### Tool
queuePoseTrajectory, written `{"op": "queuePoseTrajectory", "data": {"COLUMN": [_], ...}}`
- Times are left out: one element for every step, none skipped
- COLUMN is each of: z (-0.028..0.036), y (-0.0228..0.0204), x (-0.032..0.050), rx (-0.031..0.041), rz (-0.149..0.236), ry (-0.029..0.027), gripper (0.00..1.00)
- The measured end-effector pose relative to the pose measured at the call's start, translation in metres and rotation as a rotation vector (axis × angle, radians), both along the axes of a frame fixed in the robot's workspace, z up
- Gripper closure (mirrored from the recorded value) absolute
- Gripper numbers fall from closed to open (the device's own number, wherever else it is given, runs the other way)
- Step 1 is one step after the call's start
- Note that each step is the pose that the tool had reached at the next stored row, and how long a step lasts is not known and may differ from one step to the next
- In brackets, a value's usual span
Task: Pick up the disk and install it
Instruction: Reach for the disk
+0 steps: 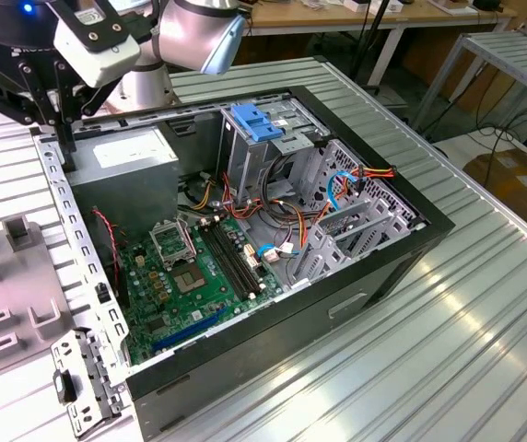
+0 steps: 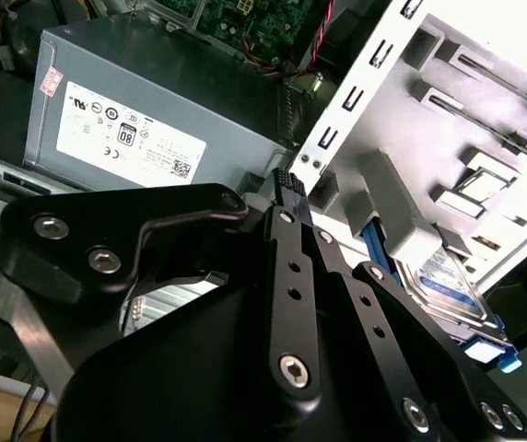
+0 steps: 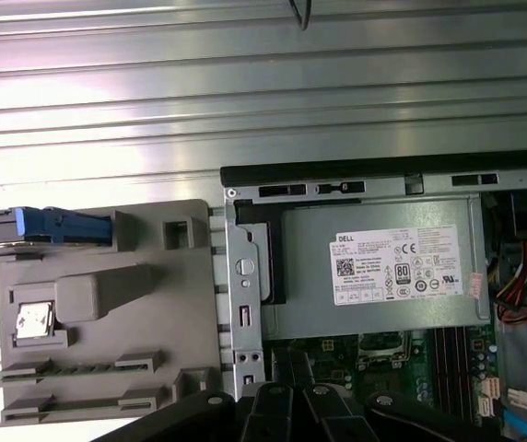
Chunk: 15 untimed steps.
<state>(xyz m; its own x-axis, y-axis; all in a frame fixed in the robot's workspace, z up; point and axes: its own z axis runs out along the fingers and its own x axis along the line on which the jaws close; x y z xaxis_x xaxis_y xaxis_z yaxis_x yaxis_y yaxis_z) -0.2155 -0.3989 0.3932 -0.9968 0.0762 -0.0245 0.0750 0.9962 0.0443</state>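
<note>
Fingers (image 2: pixel 286 180) come first: in the second wrist view mine look drawn together at the tips, clenched on nothing. They hang roughly over the seam where the grey holder (image 3: pixel 181 304) meets the side wall of the computer case (image 1: pixel 245 350). The power supply (image 3: pixel 374 267) lies just on the case side of that seam. In the exterior view my arm (image 1: pixel 199 32) sits in the upper left of the frame, above the case's corner.

By my reckoning the task is barely begun. The disk (image 2: pixel 448 281) lies in the holder, near my fingers but apart from them, so the pick is not yet made. With the disk outside the case, the whole install is left to do. Inside the case, at upper centre of the exterior frame, a metal drive cage (image 1: pixel 245 161) carries a blue latch piece (image 1: pixel 254 122) on top.

The disk is slim and flat. In the second wrist view its face is greyish metal with a blue label. A light-blue carrier rail runs along its side and ends in a small blue tab (image 2: pixel 498 357). In the first wrist view its blue frame (image 3: pixel 61 226) shows along the holder's edge that borders the ribbed bench (image 3: pixel 263 110), on the half away from the case.
</note>
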Motion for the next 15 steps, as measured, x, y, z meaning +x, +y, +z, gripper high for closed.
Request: {"op": "queuePoseTrajectory", "data": {"z": [0.0000, -0.0001, -0.0001, -0.0001, -0.0001, -0.0001, -0.0001, -0.0001, -0.0001, -0.0001, -0.0001, -0.0001, -0.0001, -0.0001, -0.0001], "y": [0.0000, 0.0000, 0.0000, 0.0000, 0.0000, 0.0000, 0.0000, 0.0000, 0.0000, 0.0000, 0.0000, 0.0000, 0.0000, 0.0000, 0.0000], "x": [-0.0020, -0.0033, -0.0043, -0.0048, -0.0057, -0.0068, -0.0078, -0.0085, -0.0093, -0.0101, -0.0109, -0.0117, -0.0125, -0.0133, -0.0147], "rx": [0.0000, 0.0001, 0.0000, 0.0000, 0.0000, 0.0000, 0.0000, 0.0000, 0.0000, 0.0001, 0.0000, 0.0000, 0.0000, 0.0000, 0.0000], "rz": [0.000, 0.000, 0.000, 0.000, 0.000, 0.000, 0.000, 0.000, 0.000, 0.000, 0.000, 0.000, 0.000, 0.000, 0.000], "ry": [0.0000, 0.0000, 0.0000, 0.0000, 0.0000, 0.0000, 0.0000, 0.0000, 0.0000, 0.0000, 0.0000, 0.0000, 0.0000, 0.0000, 0.0000], "gripper": [0.89, 0.89, 0.89, 0.89, 0.89, 0.89, 0.89, 0.89, 0.89, 0.89, 0.89, 0.89, 0.89, 0.89, 0.89]}}
